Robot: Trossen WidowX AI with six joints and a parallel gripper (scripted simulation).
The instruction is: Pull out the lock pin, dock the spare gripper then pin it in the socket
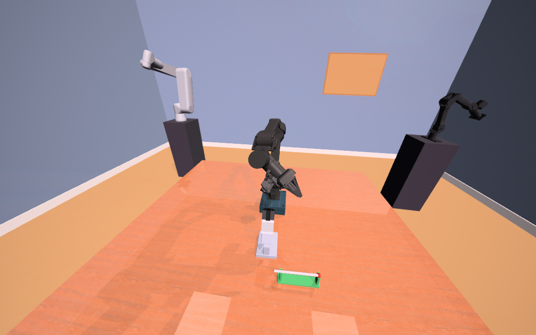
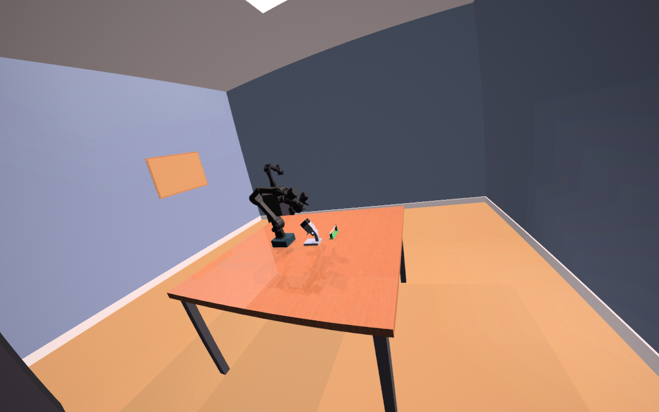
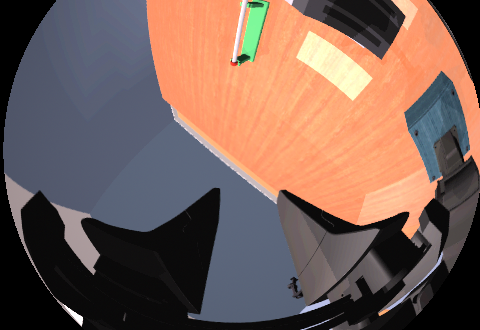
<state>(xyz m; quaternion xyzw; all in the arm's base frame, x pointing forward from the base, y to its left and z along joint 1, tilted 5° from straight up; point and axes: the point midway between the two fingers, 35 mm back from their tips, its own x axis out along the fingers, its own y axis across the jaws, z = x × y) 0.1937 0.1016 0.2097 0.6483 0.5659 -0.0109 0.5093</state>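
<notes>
The lock pin [image 1: 297, 273] [image 3: 240, 30], a white rod with a red end, lies along the green rack [image 1: 298, 280] [image 2: 334, 235] [image 3: 256, 30]. The white mount [image 1: 273, 251] [image 2: 312, 242] stands between the rack and my arm's base. The dark spare gripper [image 1: 268, 215] [image 2: 306, 224] [image 3: 350, 10] sits at the upper end of its tilted white part; how deep the spigot is seated is hidden. My gripper [image 1: 299, 194] [image 3: 249, 195] is partly open, with nothing between the fingers. It is raised above the table, apart from the mount, the pin and the rack.
My arm's teal base [image 1: 272, 204] [image 2: 282, 240] [image 3: 435, 115] stands behind the mount on the wooden table [image 1: 345, 250] [image 2: 362, 286]. A white arm [image 1: 184, 89] and another black arm [image 1: 440, 112] stand on dark pedestals beyond the table.
</notes>
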